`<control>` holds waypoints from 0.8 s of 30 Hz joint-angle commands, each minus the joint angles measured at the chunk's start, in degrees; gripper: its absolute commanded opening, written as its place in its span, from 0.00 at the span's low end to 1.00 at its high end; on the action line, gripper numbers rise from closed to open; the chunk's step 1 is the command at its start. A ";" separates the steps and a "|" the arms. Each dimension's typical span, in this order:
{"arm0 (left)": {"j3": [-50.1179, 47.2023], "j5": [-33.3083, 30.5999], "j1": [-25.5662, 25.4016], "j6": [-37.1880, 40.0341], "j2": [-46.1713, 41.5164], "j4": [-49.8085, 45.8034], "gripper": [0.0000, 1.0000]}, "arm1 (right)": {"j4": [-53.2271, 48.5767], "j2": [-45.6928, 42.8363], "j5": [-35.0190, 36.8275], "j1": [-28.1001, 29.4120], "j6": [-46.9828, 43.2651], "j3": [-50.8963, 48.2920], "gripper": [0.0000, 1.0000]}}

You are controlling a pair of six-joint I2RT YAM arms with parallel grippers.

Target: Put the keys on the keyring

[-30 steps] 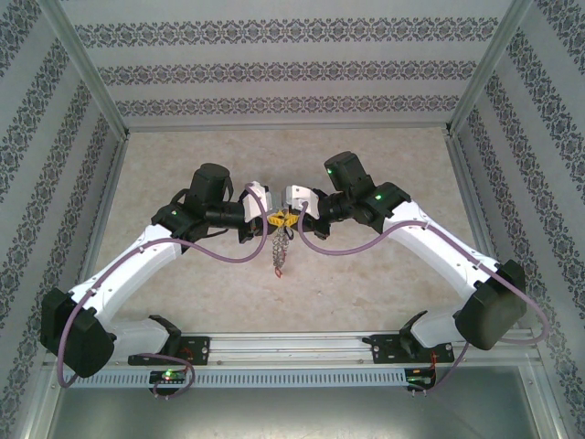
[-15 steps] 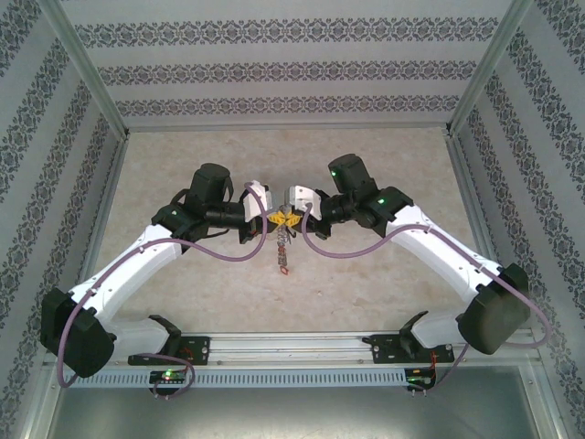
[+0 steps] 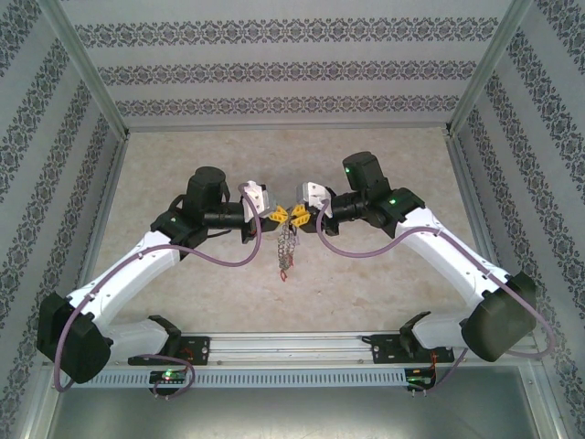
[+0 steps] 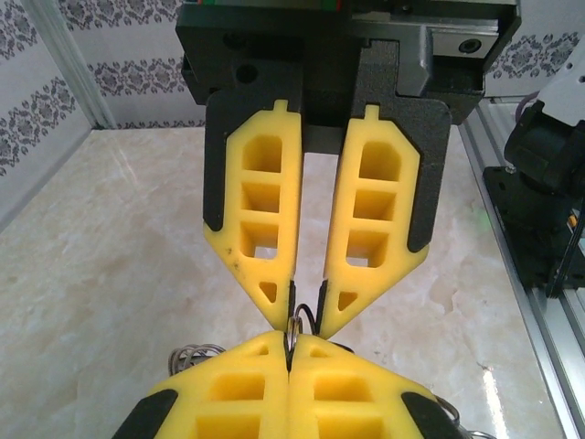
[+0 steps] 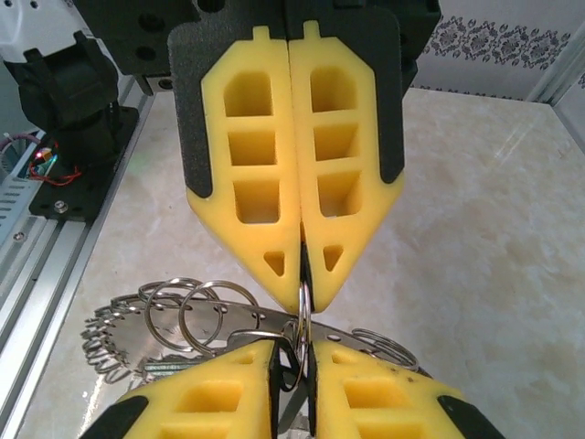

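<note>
Yellow matte pads with rectangular and triangular cut-outs, set on black backing, form the tapered fingers of the left gripper. In the left wrist view they are pressed together, and the tips close in on a thin silvery wire ring at the lower centre of the frame. The right gripper has the same pads parted by a small gap, with the same wire ring between their points. The two pairs of tips meet nose to nose, touching or nearly so.

Just behind the tips in the right wrist view, at the lower left, lies the flat silvery metal keyring. It is a curved band pierced with small holes and fringed with fine wire loops, with several round split rings resting on it.

In the top view the bundle hangs as a chain-like strand below the joined tips at frame centre. A tiny key with a red plastic tag is at its lowest end, above the glossy, marbled beige tabletop. Smooth purple cables droop from both wrists.
</note>
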 commanded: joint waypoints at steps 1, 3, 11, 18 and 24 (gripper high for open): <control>-0.43 3.05 0.49 -2.66 -1.55 7.52 0.00 | -0.14 -0.50 -4.75 -0.12 -0.01 -0.57 0.17; -1.04 3.83 0.58 -3.34 -1.55 9.36 0.00 | 0.27 -0.03 -5.17 -0.03 0.10 -0.58 0.16; -1.45 4.42 0.56 -4.36 -1.23 11.72 0.00 | -1.42 2.30 -3.70 -0.61 0.52 0.56 0.14; -1.65 4.09 0.67 -4.59 -1.27 11.90 0.00 | -2.13 2.16 -3.85 -1.60 0.68 0.03 0.17; -1.99 4.25 0.67 -4.97 -0.96 12.32 0.00 | 0.28 0.42 -6.98 -1.71 0.85 -0.77 0.23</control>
